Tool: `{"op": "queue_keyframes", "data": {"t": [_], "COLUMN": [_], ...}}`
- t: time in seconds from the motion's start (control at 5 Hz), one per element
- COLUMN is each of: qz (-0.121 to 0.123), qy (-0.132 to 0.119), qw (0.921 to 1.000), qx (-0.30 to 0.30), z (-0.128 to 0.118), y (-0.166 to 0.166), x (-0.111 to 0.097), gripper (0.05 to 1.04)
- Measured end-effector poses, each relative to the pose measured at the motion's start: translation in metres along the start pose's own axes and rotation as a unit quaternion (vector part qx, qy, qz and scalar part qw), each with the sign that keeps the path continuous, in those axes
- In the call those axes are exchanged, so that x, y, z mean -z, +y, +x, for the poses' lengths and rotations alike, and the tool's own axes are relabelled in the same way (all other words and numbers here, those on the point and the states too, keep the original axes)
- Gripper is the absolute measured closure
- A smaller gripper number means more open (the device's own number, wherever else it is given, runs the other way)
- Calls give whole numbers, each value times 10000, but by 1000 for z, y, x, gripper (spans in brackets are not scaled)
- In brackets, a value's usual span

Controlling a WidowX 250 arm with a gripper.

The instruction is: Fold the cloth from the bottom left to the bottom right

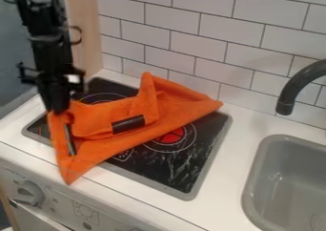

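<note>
Clock set on the stove's middle, 12 at the top of the view.

1. Nearest, 8 o'clock: a knob (26,192) on the front panel. The lowest tip of the orange cloth (96,153) points towards it, between 7 and 8, past the stove top onto the white counter (226,177).
2. Sink (253,177), near 4 o'clock, well apart from the cloth; no part in this fold, I judge.
3. Stove top (185,165): flat support for most of the cloth, its lower right part bare. The long edge of the cloth slants from the low tip up to a corner at 2 o'clock.
4. Left part of the cloth is bunched, with a dark patch (128,124) near the middle and a dark strip at 9 o'clock. Upper part peaks near 12.
5. My gripper (57,108) points down at 10 o'clock, its lower end at the bunched left edge. Whether I am clamped on fabric, I cannot tell. Placement suits taking the left side across.
6. Judgement: fold incomplete. Next, make sure of the hold and carry that side low towards 4 or 5 o'clock and lay it flat. Risk: slipping, or dragging the whole cloth into a heap.
7. Farthest: tap (296,87) between 2 and 3; tiled wall (197,27) at 12 to 1.
</note>
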State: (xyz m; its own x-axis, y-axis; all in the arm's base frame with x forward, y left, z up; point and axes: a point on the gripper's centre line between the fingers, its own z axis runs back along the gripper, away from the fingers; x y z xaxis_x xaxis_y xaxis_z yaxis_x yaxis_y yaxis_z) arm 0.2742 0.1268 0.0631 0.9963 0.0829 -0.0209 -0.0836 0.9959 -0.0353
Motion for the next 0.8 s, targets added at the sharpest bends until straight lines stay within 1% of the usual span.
{"op": "queue_keyframes", "data": {"t": [0.2,0.4,0.6,0.8], "qz": [-20,31,55,63], "qy": [-177,-314,-471,-316], "qw": [9986,9965,9921,9880], "qx": [489,770,1158,1508], "z": [14,27,40,42], "y": [-33,-56,-85,-106], "x": [-12,-19,-28,-17], "gripper": [1033,1033,1033,1033]}}
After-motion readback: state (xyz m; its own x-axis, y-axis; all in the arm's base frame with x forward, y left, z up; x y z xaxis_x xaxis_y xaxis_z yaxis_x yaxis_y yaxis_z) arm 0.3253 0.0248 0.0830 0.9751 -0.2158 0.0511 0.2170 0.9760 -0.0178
